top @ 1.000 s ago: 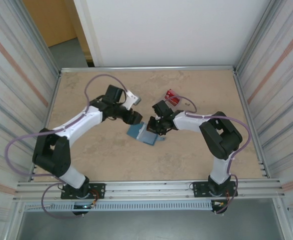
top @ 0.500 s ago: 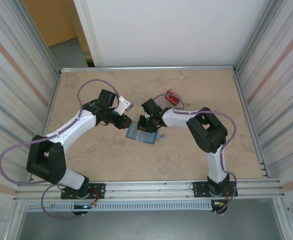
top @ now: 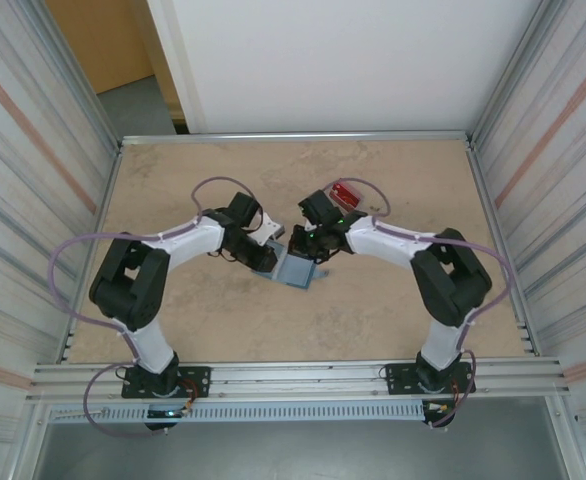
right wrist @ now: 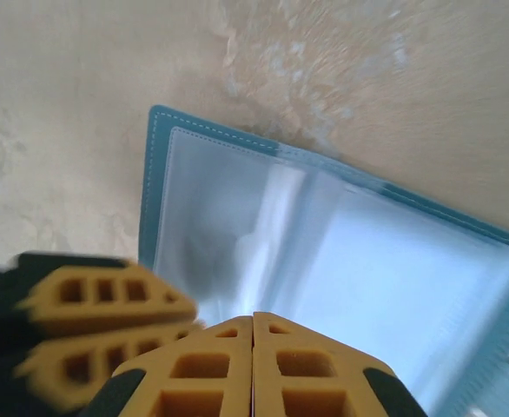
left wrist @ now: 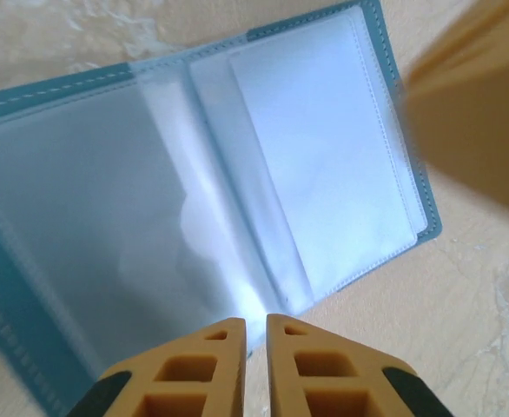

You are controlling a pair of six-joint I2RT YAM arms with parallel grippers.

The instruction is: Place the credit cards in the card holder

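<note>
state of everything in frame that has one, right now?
holder: open, lying flat, clear sleeves with no card in them.
cards: one red pile, apart from the holder, not inserted.
left gripper: shut on a clear sleeve of the holder, it seems.
right gripper: shut, tips over the holder's sleeves.

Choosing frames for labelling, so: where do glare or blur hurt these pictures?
Left wrist: glare whitens the clear sleeves of the card holder, and the upper right corner is out of focus; right wrist: the table is smeared by blur; top external: sharp, evenly lit.
</note>
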